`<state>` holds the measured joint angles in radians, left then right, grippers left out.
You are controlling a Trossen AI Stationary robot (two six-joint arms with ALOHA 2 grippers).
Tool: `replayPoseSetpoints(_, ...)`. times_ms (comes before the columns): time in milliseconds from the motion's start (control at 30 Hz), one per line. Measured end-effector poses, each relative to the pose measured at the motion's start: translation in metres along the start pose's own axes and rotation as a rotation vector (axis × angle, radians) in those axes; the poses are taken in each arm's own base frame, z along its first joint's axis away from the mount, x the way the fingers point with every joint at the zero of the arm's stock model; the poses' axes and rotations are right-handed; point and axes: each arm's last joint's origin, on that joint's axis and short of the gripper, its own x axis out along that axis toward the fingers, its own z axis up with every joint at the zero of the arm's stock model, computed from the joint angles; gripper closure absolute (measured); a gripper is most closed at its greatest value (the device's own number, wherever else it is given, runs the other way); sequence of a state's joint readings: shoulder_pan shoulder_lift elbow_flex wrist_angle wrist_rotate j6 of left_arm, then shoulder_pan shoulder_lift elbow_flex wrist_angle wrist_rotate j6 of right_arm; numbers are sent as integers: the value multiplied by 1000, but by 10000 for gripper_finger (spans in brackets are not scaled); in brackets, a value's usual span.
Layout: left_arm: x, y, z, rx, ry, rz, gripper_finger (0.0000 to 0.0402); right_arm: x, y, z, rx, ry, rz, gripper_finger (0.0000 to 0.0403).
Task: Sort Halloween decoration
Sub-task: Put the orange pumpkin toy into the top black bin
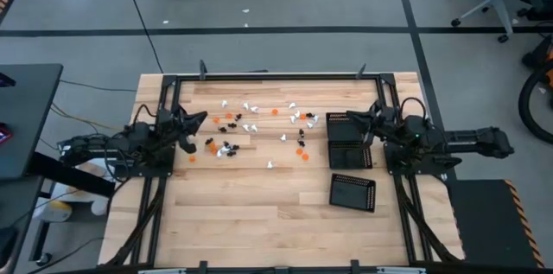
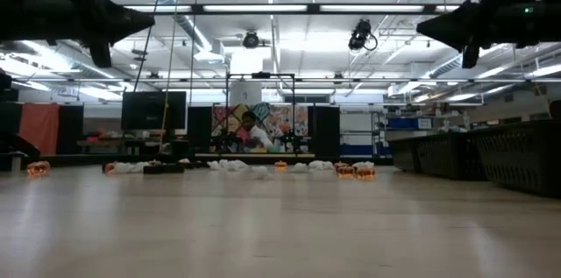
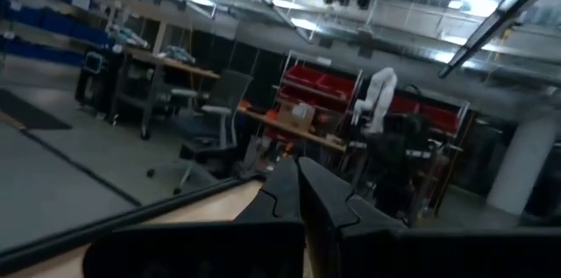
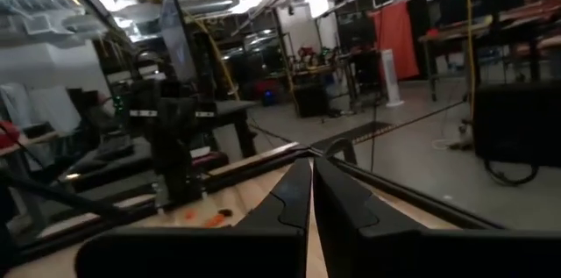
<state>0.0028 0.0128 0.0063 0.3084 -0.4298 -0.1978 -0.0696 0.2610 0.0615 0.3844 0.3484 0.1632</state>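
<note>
Both tools, left tool (image 1: pixel 200 119) and right tool (image 1: pixel 352 116), hover closed and empty. Tiny Halloween decoration (image 1: pixel 251 127) pieces lie crowded; a descending tool could scatter neighbours.

White, orange and black Halloween decoration (image 1: pixel 259 129) on pale wood table (image 1: pixel 259 213); black perforated trays (image 1: pixel 352 192).

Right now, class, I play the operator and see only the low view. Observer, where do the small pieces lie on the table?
Observer: From above, the Halloween decoration is scattered mid-table, between the left gripper and the right gripper.
Operator: And the trays?
Observer: Black trays sit by the right gripper; another tray lies apart, nearer the front edge.
Operator: Fingers open?
Observer: No; both wrist views show them shut, holding nothing.
</note>
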Motion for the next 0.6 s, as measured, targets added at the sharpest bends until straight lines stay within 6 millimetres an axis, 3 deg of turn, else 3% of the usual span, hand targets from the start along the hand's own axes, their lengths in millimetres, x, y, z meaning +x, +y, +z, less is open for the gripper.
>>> replayPoseSetpoints(367, 1, 0, -5, 49, 70, -18, 401, 31, 16, 25, -61, 83, -9, 380)
replayPoseSetpoints(600, 10, -4, 13, 88, 105, 23, 401, 61, 28, 33, -133, 78, -20, 380)
